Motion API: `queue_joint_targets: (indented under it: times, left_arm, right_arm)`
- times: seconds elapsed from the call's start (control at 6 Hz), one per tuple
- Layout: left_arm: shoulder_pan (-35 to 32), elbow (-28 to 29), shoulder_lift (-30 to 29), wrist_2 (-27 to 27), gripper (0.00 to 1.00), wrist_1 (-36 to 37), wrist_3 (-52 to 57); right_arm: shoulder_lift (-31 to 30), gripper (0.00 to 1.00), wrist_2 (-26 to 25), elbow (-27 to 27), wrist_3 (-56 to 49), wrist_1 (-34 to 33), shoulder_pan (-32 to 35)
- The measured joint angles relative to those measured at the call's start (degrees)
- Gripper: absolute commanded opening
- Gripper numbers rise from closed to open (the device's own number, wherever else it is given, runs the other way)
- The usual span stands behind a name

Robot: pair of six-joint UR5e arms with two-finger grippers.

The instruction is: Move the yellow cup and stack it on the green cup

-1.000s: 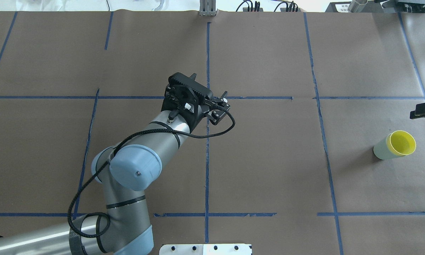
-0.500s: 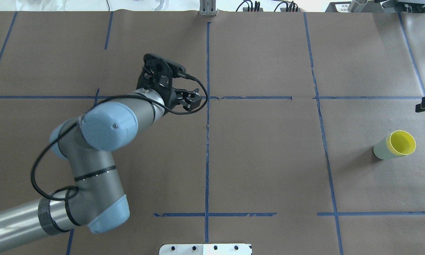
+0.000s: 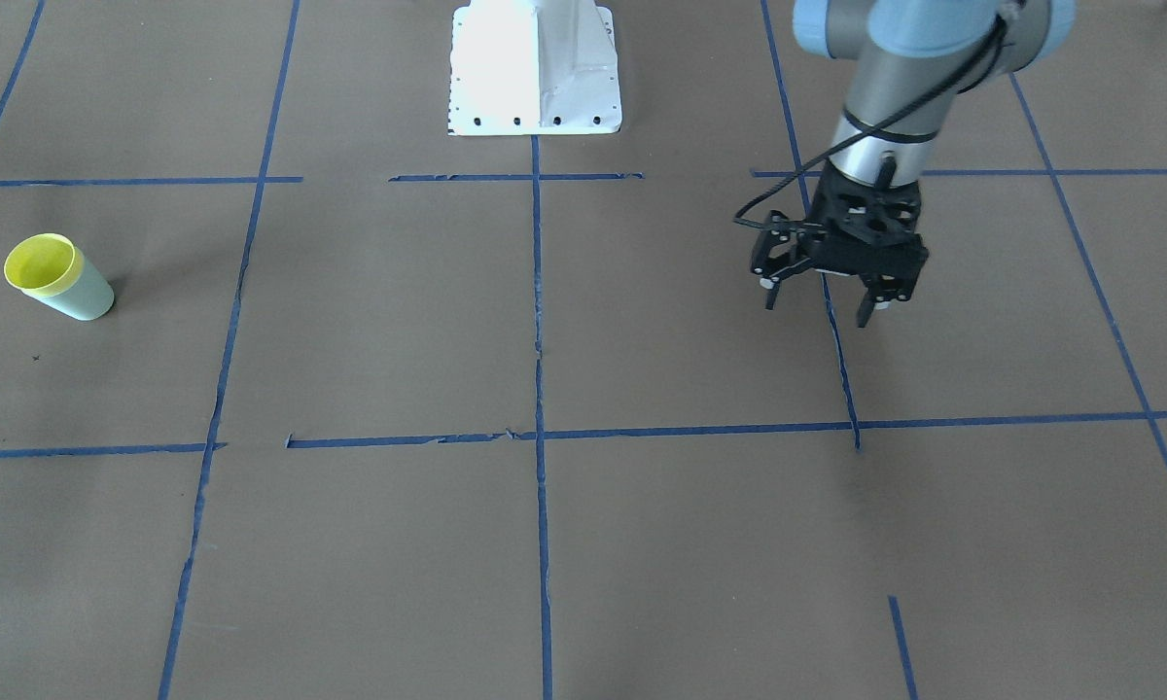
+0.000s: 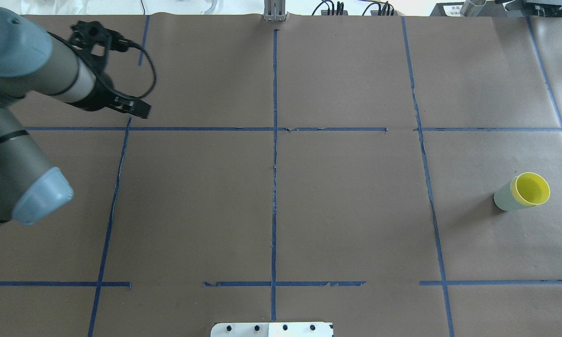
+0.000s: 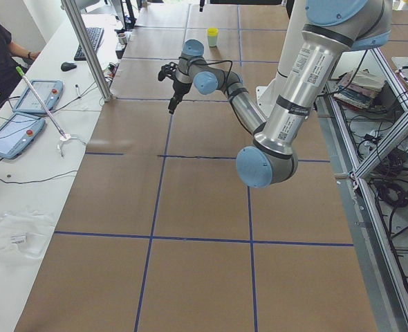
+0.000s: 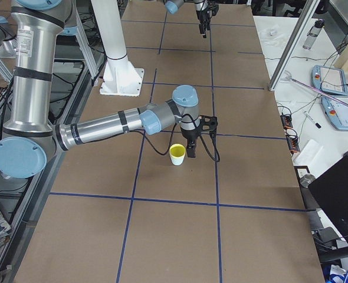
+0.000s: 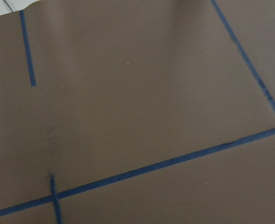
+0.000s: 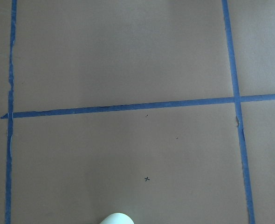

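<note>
Jaws of the left arm gape empty front-on; side-on, the right arm's cannot be told.

brown-papered table — blue tape grid | green cup standing, right end | white base plate

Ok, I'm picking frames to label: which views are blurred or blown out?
Left wrist-mounted: soft, the tape line smeared. Right wrist-mounted: crisp, even the small x mark reads. Exterior front-facing: the white robot base is blown out. Overhead exterior: clear, green cup with yellow inside well exposed.
</note>
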Motion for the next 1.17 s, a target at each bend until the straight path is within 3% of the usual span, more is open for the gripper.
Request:
queue_joint_targets:
  times: [0.33,0.5,0.83,1.0,1.17]
  left_arm:
    - [-15.09,0.68,10.45,-12.27,1.00,2.56,19.57]
    - [-22.65,3.23,12.66,-15.47,1.00,6.04,31.15]
    - [-37.03,15.10,14.03,-18.72,1.00,11.95,52.99]
    - [-40.51,19.99,15.46,-21.15,1.00,12.90,55.93]
    - [-41.76,20.83,17.56,-22.41,1.00,14.01,56.73]
  right_arm:
    - [2.23,1.00,1.90,-3.09,-10.53,-5.58,4.84]
    - [1.87,1.00,4.22,-4.76,-15.90,-6.10,7.50]
    - [0.19,1.00,6.46,-6.23,-22.63,-6.27,10.94]
    - [-0.48,1.00,6.62,-6.55,-23.59,-6.21,11.37]
    - [-0.91,1.00,6.66,-6.75,-23.80,-6.13,11.44]
